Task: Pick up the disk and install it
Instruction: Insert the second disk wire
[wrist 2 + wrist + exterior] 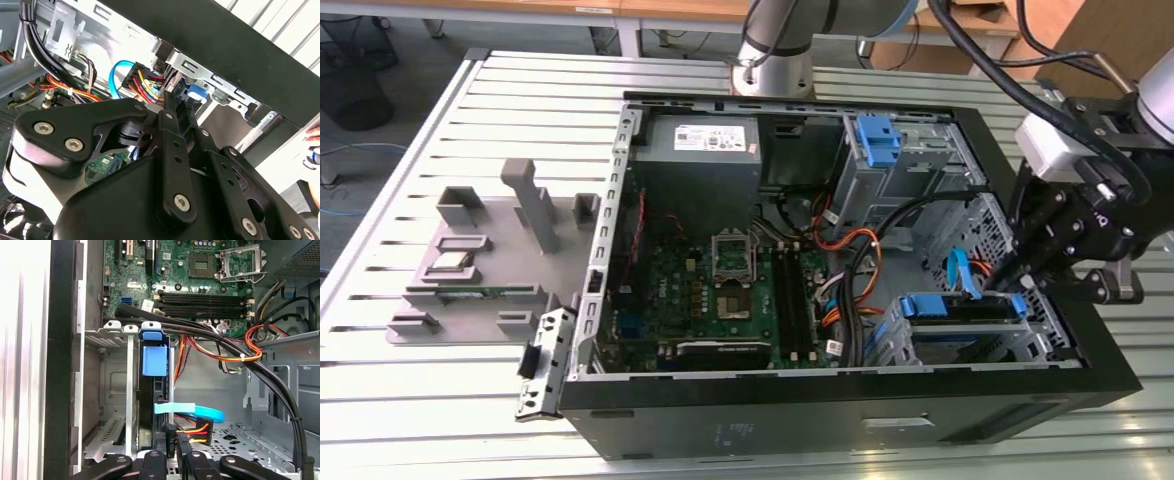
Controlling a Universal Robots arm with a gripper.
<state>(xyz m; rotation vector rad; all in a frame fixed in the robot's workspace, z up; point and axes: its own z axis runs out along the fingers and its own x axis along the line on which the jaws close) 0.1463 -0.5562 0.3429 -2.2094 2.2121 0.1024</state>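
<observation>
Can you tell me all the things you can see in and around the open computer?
computer case: one, black, open on the slatted table
motherboard: one, green, on the case floor
power-supply box: one, grey, in a case corner
disk: one, blue carrier, standing in the drive cage
cables: several, black, orange, red and yellow, crossing the case
grey fixture: one, on the exterior view's left
gripper: one, black, at the drive cage
</observation>
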